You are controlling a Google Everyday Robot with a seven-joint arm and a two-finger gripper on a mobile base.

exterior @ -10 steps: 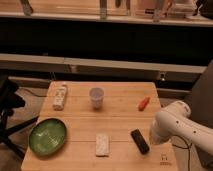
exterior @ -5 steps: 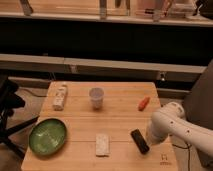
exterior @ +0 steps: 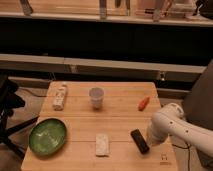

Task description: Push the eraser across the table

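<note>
The eraser point(exterior: 140, 140) is a small flat black oblong block lying slanted near the front right of the light wooden table point(exterior: 120, 122). My gripper point(exterior: 151, 141) is at the end of the white arm, low over the table just right of the eraser, touching or nearly touching its right side. The whitish speckled block point(exterior: 102, 144) lies left of the eraser.
A green bowl point(exterior: 47, 136) sits at the front left. A white bottle-like object point(exterior: 60, 96) lies at the back left. A pale cup point(exterior: 96, 97) stands at the back middle. A small orange-red object point(exterior: 144, 103) lies at the back right. A dark stand point(exterior: 7, 107) is beside the table's left edge.
The arm has moved left and down toward the eraser's right side. The eraser has not clearly shifted.
</note>
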